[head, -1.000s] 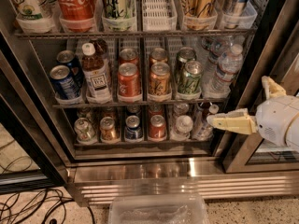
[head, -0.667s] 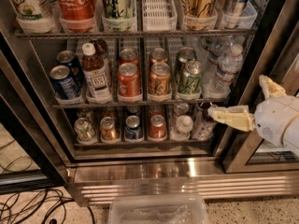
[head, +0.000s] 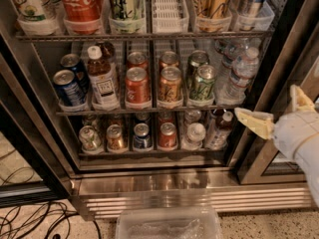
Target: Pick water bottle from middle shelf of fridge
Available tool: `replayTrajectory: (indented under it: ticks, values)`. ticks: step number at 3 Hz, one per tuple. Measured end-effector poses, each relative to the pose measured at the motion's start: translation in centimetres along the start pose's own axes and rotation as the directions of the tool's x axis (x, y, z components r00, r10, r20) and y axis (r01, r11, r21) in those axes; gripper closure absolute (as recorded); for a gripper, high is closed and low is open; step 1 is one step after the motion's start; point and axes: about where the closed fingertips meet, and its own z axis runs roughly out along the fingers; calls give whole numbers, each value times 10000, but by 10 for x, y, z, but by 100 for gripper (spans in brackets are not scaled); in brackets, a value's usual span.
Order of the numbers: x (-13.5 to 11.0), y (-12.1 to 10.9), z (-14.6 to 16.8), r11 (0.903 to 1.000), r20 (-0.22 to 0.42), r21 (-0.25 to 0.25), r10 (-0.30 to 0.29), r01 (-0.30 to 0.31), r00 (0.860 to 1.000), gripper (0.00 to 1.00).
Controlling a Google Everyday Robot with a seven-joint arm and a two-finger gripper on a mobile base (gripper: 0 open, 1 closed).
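The water bottle (head: pixel 241 74), clear and ribbed with a white cap, stands in the rightmost lane of the middle shelf (head: pixel 149 110) of the fridge (head: pixel 35 128). A second clear bottle (head: pixel 228 51) stands behind it. My gripper (head: pixel 276 109) is at the right, in front of the fridge's right door frame, below and right of the water bottle. It is open and empty. One cream finger (head: pixel 254 122) points left toward the shelf and the other (head: pixel 300 97) points up.
A brown tea bottle (head: pixel 102 81) and several soda cans (head: pixel 137 86) fill the other lanes of the middle shelf. The rack above holds drink cans (head: pixel 79 1). More cans stand on the lower shelf (head: pixel 142 136). A clear plastic bin (head: pixel 169 223) and cables (head: pixel 30 220) lie on the floor.
My gripper has turned and shifted slightly right. The bottles and cans have not moved.
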Motion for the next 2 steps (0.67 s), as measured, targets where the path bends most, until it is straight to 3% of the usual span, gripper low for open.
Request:
replayTrajectory:
  ticks: [1,2]
  values:
    - [-4,10,15,9984,250,555,-73,59,9997,29]
    - [-9,22,25,9985,335,533,-173,155,9993,31]
